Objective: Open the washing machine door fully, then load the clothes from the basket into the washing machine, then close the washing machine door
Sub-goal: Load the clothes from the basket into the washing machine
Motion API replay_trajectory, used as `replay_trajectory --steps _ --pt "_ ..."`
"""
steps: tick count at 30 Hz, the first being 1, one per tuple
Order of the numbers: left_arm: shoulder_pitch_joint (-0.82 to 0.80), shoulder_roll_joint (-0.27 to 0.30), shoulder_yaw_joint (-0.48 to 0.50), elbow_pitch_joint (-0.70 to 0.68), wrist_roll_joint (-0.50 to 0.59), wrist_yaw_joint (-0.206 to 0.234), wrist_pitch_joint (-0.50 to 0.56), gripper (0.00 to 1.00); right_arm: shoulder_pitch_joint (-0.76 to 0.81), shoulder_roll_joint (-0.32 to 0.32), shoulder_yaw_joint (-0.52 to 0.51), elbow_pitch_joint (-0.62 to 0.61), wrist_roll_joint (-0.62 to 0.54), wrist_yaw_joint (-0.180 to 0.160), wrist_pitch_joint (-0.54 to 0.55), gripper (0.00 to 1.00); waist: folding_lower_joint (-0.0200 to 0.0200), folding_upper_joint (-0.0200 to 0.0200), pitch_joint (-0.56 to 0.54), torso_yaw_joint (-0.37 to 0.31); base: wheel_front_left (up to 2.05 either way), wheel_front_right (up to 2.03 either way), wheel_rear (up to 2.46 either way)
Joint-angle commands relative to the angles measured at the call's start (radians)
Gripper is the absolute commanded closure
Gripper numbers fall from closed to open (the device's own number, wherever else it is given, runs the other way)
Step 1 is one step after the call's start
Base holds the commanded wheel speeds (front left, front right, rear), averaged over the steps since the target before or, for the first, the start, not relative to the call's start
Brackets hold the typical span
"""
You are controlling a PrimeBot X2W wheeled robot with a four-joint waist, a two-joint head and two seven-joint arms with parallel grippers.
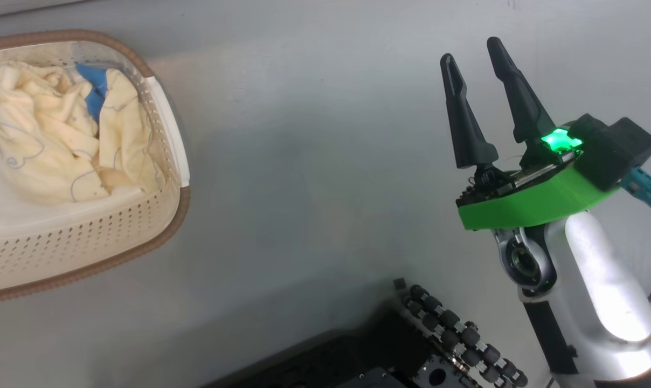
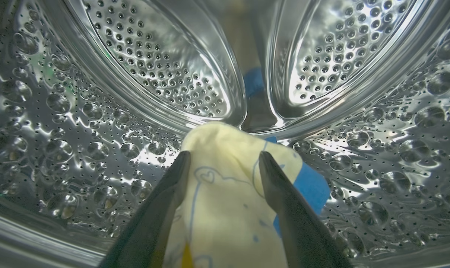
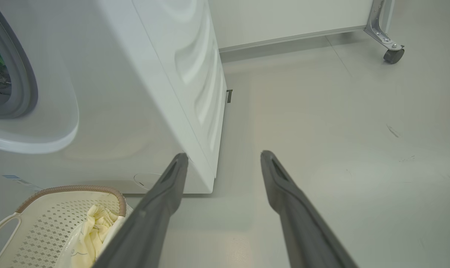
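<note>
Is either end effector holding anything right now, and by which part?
Nothing clamped: the left end effector stands open in the drum, a cream garment loose between its fingers; right end effector open and empty.

The washing machine [image 3: 135, 93] is smooth white, its drum [image 2: 61, 111] glossy dimpled steel; the clothes [image 1: 50, 145] are soft matt cloth; the basket [image 1: 88, 242] perforated plastic.

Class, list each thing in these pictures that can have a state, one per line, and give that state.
Left gripper: open, inside the drum, garment between its fingers.
Right gripper: open, empty.
Drum: cream-and-blue garment inside.
Basket: upright, clothes inside.
</note>
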Motion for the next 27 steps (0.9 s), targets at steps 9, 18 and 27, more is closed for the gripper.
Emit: replay_trajectory --steps 9,18,27 --pt "0.151 -0.021 0.022 -0.049 -0.042 0.049 -0.104 0.00 0.051 -0.005 -0.025 -0.016 -0.042 0.004 -0.007 0.00 0.0000 0.0000 -0.101 0.068 0.00 0.00 0.00" --pt "0.453 -0.070 0.052 -0.153 -0.102 0.104 -0.236 0.00 0.122 -0.005 -0.068 0.008 -0.079 0.004 -0.007 0.00 0.0000 0.0000 -0.267 0.114 0.00 0.00 0.00" --pt "0.845 -0.092 0.080 -0.477 -0.102 0.207 -0.268 0.00 0.214 -0.005 -0.088 0.043 -0.124 0.004 -0.007 0.00 0.0000 0.0000 -0.443 0.138 0.00 0.00 0.00"
